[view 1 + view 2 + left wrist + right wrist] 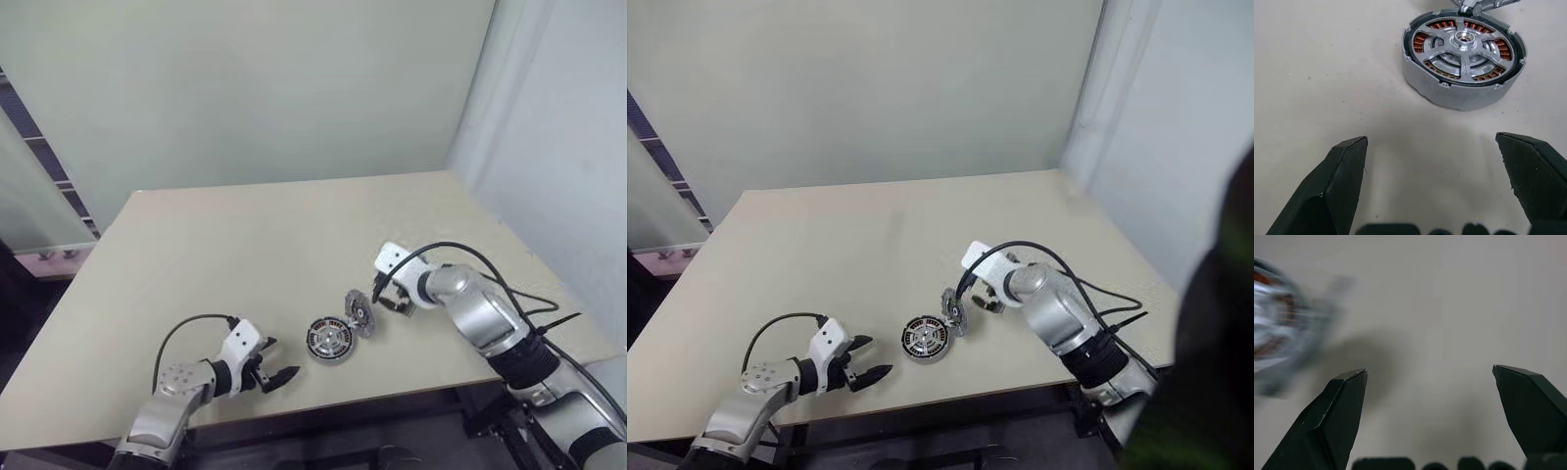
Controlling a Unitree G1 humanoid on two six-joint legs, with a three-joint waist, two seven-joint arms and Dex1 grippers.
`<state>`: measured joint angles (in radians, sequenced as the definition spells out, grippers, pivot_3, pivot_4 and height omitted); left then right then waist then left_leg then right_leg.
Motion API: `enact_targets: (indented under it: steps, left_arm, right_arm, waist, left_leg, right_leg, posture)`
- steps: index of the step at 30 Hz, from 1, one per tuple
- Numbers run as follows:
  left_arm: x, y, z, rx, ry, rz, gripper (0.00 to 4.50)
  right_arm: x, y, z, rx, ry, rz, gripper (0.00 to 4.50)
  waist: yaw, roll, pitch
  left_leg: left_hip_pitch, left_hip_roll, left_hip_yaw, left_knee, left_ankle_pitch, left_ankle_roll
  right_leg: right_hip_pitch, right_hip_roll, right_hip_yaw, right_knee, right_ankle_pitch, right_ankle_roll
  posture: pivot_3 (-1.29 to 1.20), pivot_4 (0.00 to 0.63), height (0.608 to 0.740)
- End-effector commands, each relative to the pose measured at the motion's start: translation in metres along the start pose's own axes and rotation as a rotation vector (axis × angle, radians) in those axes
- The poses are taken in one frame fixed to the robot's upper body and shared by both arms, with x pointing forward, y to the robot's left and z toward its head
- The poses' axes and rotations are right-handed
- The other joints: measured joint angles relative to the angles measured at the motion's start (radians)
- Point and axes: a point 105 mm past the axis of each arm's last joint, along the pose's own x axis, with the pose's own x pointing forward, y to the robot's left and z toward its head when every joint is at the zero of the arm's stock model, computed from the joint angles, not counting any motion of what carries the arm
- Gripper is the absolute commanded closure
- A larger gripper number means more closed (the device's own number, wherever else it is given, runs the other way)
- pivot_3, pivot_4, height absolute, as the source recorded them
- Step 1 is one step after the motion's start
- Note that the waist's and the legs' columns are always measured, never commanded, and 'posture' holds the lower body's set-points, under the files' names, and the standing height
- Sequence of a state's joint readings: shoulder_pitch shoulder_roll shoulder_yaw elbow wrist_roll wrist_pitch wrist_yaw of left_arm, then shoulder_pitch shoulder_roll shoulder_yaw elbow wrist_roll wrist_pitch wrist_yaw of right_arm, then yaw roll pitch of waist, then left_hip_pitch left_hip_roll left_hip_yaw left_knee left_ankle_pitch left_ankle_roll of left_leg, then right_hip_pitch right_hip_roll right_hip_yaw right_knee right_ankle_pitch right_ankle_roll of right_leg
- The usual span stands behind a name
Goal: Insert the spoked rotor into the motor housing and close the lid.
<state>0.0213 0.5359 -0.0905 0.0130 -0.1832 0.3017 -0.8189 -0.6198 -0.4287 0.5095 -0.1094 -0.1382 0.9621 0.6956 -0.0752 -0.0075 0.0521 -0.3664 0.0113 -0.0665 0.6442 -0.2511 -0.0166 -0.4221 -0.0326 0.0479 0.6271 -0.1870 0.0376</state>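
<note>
A pale beige worktop [245, 245] stands against a plain light wall, bare but for the motor parts near its front edge; the motor housing [328, 341] sits flat there, and in the left wrist view the spoked rotor [1464, 41] already lies inside it, silvery spokes over the copper windings, hub centred; the lid [360, 312] stands tilted on its edge, touching the housing's right side as though leaning on it, so by my reckoning the step in hand is closing up; to do that well I would have the lid taken by its ribbed rim, brought level over the housing, its hub lined up with the rotor's centre and lowered squarely, since a tilted lid may catch on the rim, or roll off if nudged; steadying the housing with the other arm might help; the right pincer [384, 297] hovers just beside the lid with its black fingers spread wide, holding nothing; the left pincer [277, 375] rests low near the housing's left side, jaws equally wide and empty, touching neither part.
</note>
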Motion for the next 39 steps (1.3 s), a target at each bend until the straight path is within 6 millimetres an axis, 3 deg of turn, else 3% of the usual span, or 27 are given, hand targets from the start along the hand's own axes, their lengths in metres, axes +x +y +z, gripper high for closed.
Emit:
enact_targets:
  steps: [1,8,16,28,32,39]
  left_arm:
    - [-0.006,0.007,0.018,0.038,-0.051,0.017,0.0]
    - [-0.009,0.008,0.018,0.042,-0.043,0.021,0.0]
    - [-0.016,0.008,0.017,0.044,-0.047,0.041,0.0]
    - [-0.014,0.009,0.024,0.013,-0.098,0.045,0.0]
    - [-0.012,0.007,0.029,0.005,-0.114,0.03,1.24]
    - [-0.011,0.007,0.036,0.017,-0.13,0.02,3.83]
  right_arm:
    - [-0.002,0.022,0.027,0.025,-0.104,0.077,0.03]
    - [0.023,0.049,0.04,0.067,-0.143,0.147,0.03]
    - [0.046,0.06,0.027,0.074,-0.119,0.172,0.03]
    - [0.021,0.033,0.038,0.241,-0.23,0.28,0.03]
    - [0.013,0.028,0.038,0.205,-0.304,0.344,0.0]
    - [0.014,0.04,0.023,0.074,-0.338,0.471,0.0]
  waist:
    - [0.0,0.0,0.0]
    - [0.0,0.0,0.0]
    - [0.0,0.0,0.0]
    - [0.001,0.0,0.0]
    - [0.0,0.0,0.0]
    - [0.0,0.0,0.0]
  left_leg:
    - [0.0,0.0,0.0,0.0,0.0,0.0]
    - [0.0,0.0,0.0,0.002,0.0,0.0]
    - [0.0,0.0,0.0,0.001,0.0,0.0]
    - [0.001,0.0,0.0,0.002,0.0,0.0]
    - [0.001,0.0,0.0,0.002,0.0,0.0]
    - [0.001,0.0,0.0,0.002,0.0,0.0]
  right_leg:
    - [0.0,0.0,0.0,0.0,0.0,0.0]
    - [0.001,0.0,0.0,0.001,0.0,0.0]
    - [0.001,0.0,0.0,0.001,0.0,0.0]
    - [0.001,0.0,0.0,0.001,0.0,0.0]
    - [0.001,0.0,0.0,0.001,0.0,0.0]
    - [0.002,0.0,0.0,0.001,0.0,0.0]
  posture:
    - [0.0,0.0,0.74]
    - [0.0,0.0,0.74]
    - [0.0,0.0,0.74]
    - [0.0,0.0,0.74]
    - [0.0,0.0,0.74]
    - [0.0,0.0,0.74]
